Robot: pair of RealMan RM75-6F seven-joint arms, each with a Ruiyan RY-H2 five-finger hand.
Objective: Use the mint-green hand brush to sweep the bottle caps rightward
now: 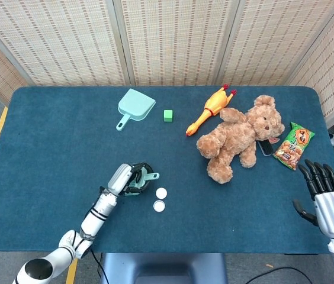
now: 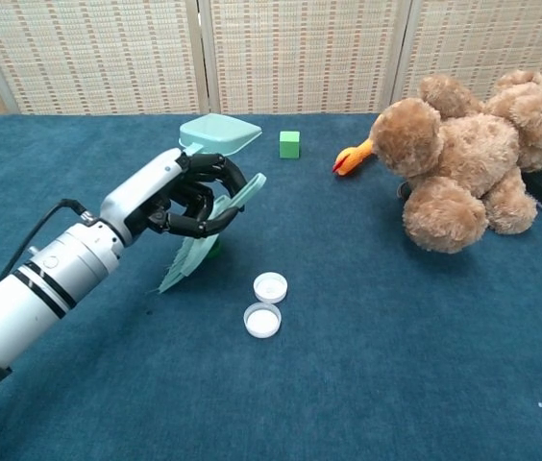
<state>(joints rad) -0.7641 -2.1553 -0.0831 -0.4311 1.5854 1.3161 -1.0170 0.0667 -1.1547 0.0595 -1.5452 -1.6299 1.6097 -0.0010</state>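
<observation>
Left hand [image 2: 186,195] reaches in from near-left, fingers curled round mint-green hand brush [image 2: 206,238]; right hand [image 1: 328,198] near-right, fingers straight & apart, holding nothing

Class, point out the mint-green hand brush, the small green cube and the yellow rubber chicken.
Mint-green hand brush [image 2: 186,265], chest view, on its bristles.
Small green cube [image 2: 290,144], chest view, on its front face.
Yellow rubber chicken [image 1: 205,112], head view, on its body.

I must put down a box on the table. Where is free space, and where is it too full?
Free: the table left of the dustpan, and the front strip between the white caps and the right hand. Crowded: the back right, around the teddy bear, rubber chicken and snack bag.
</observation>
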